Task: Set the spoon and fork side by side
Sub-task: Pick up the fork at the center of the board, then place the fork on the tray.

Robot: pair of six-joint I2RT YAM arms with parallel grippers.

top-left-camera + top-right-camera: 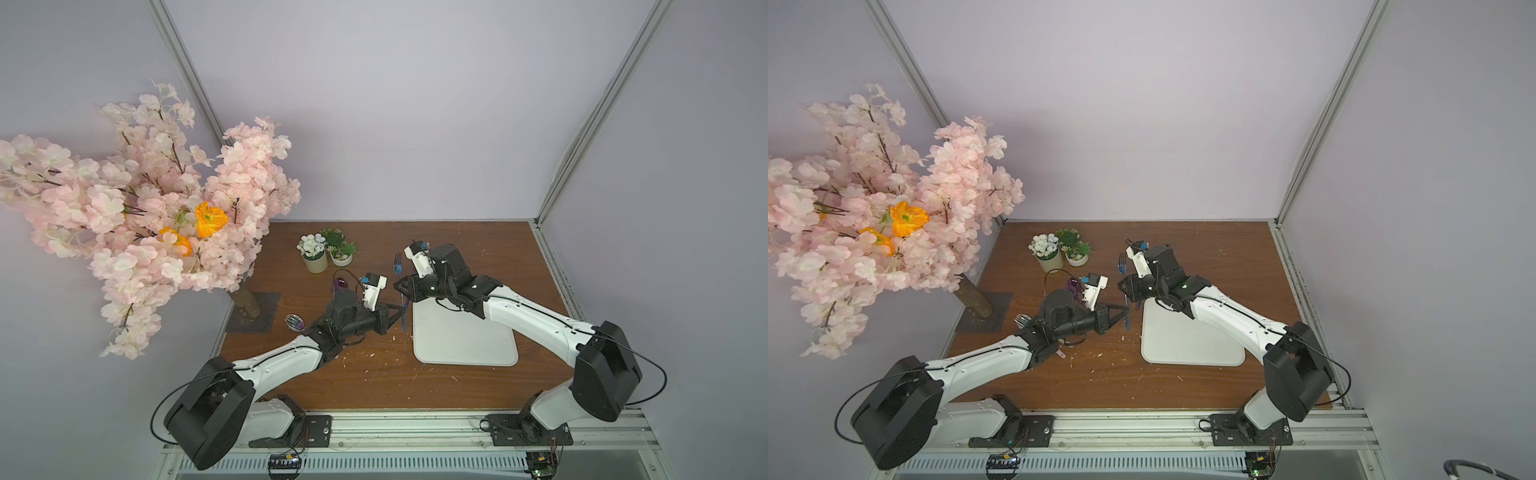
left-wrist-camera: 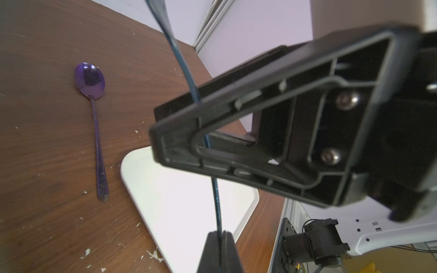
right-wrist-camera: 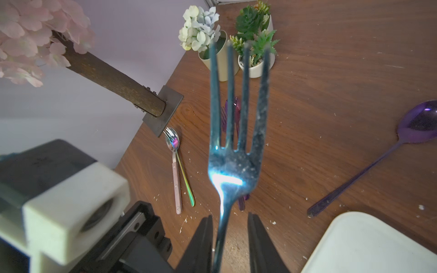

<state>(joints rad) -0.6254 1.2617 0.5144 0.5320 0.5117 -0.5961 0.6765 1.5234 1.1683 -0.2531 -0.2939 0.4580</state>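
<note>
A blue fork (image 1: 398, 266) (image 1: 1122, 266) hangs upright over the table, tines toward the back wall. My left gripper (image 1: 402, 309) (image 2: 218, 234) is shut on the lower part of its handle (image 2: 214, 196). My right gripper (image 1: 401, 287) (image 3: 230, 219) stands open around the fork's neck (image 3: 236, 163), with a clear gap on one side. A purple spoon (image 2: 91, 81) (image 3: 416, 125) lies flat on the wood just off a corner of the white tray (image 2: 179, 201). In both top views the spoon is hidden under the grippers.
The white tray (image 1: 465, 336) lies under the right arm. Two small potted plants (image 1: 326, 253) stand at the back. A blossom tree on a metal base (image 1: 253, 311) fills the left side. An iridescent spoon and fork (image 3: 175, 146) and purple cutlery (image 1: 340, 284) lie near the left arm.
</note>
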